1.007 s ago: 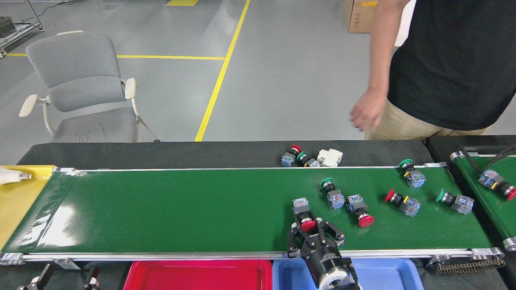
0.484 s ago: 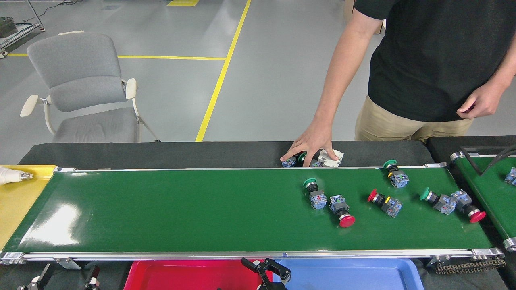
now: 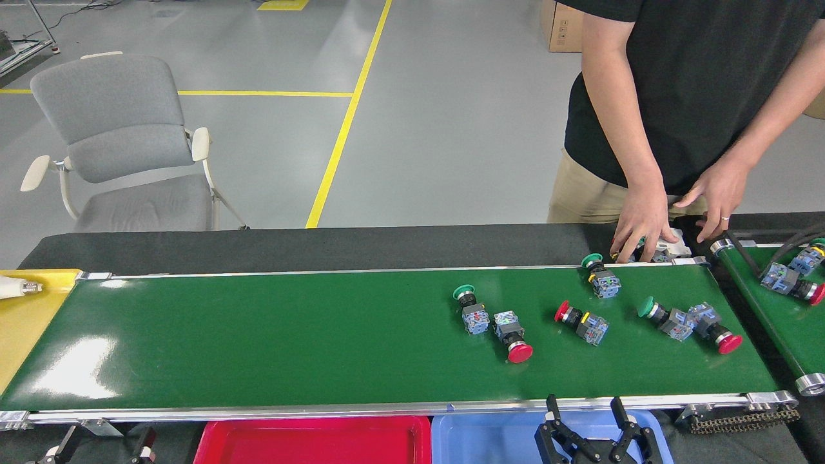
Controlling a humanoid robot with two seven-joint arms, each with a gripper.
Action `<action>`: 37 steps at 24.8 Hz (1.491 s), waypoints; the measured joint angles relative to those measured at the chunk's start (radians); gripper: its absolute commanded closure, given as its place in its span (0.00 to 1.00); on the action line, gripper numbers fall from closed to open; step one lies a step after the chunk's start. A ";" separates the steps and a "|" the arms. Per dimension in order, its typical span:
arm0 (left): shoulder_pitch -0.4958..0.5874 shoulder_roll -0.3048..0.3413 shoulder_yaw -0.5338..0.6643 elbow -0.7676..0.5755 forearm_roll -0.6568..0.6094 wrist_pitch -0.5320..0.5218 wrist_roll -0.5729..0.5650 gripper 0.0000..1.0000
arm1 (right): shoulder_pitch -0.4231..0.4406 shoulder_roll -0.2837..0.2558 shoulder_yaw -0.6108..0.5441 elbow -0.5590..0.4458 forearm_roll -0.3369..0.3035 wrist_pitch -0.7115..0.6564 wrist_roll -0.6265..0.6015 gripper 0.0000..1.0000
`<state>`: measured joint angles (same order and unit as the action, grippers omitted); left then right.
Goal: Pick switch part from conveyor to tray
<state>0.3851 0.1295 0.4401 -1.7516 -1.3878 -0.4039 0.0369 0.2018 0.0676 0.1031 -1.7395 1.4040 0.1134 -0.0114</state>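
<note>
Since half a second ago the right gripper [image 3: 585,419] is sitting further right along the bottom edge, over the blue tray [image 3: 490,438], with its two fingers spread apart and nothing between them; the switch parts are riding leftward on the belt. The left gripper is just in view at the bottom left. A red tray [image 3: 309,441] is lying beside the blue one.

Just beyond, on the conveyor [image 3: 258,335], a red-capped switch part [image 3: 512,335] and a green-capped switch part [image 3: 469,309] are lying nearest, others further right. At the far rail, upper right, a person's hand [image 3: 638,225] is touching more parts.

A new pick seems to be starting: the gripper must reach forward over the near rail and time its closing on the drifting red-capped part.
</note>
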 measured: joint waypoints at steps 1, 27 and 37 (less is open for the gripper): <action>-0.002 0.000 0.000 0.000 0.000 0.000 0.000 0.00 | -0.030 0.000 0.023 0.017 0.004 0.002 0.026 0.01; -0.012 0.000 -0.001 0.003 -0.001 0.001 0.000 0.00 | -0.343 0.023 0.439 0.245 0.022 0.120 0.173 0.98; -0.019 0.000 -0.049 -0.002 -0.001 0.001 0.000 0.00 | -0.298 -0.073 0.778 0.096 0.032 0.072 0.172 0.00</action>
<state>0.3659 0.1298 0.3914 -1.7540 -1.3892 -0.4025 0.0368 -0.0962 -0.0058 0.8806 -1.6438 1.4363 0.1857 0.1608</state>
